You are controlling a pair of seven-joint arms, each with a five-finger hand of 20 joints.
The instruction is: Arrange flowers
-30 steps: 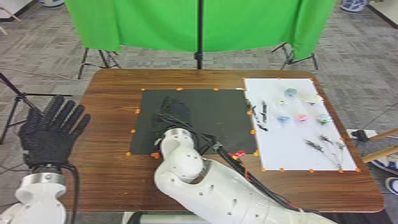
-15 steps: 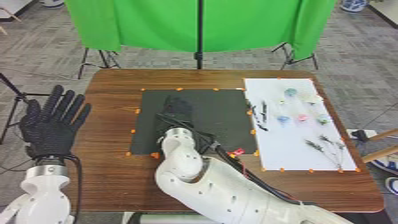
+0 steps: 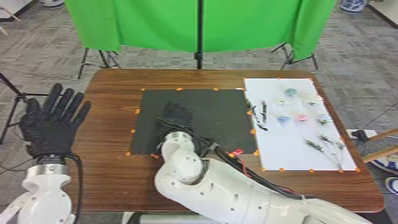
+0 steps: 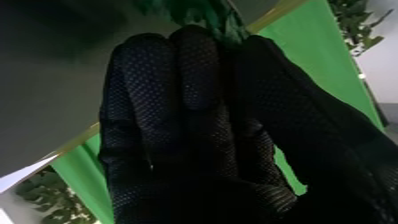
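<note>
My left hand [image 3: 51, 125] is held palm up over the table's left edge, fingers straight and spread. Above the black mat [image 3: 218, 110] is my right hand [image 3: 176, 114], dark against it. In the right wrist view my right hand [image 4: 178, 105] has its thumb closed against its fingers, pinching a dark green leafy piece [image 4: 209, 15] at the tips. On the white sheet [image 3: 275, 135] at the right lie a blue flower [image 3: 290, 92], a pink flower [image 3: 302, 117], another blue flower [image 3: 283, 119] and thin leafy stems [image 3: 330, 145].
Dark slender pieces [image 3: 258, 116] lie along the white sheet's left edge. Orange tape marks border the mat and sheet on the wooden table [image 3: 111, 115]. A green cloth [image 3: 142, 25] hangs behind, with a black stand [image 3: 200, 35] at its middle.
My right hand has lowered slightly over the black mat. My left hand has shifted a little forward. The flowers on the sheet have not moved.
</note>
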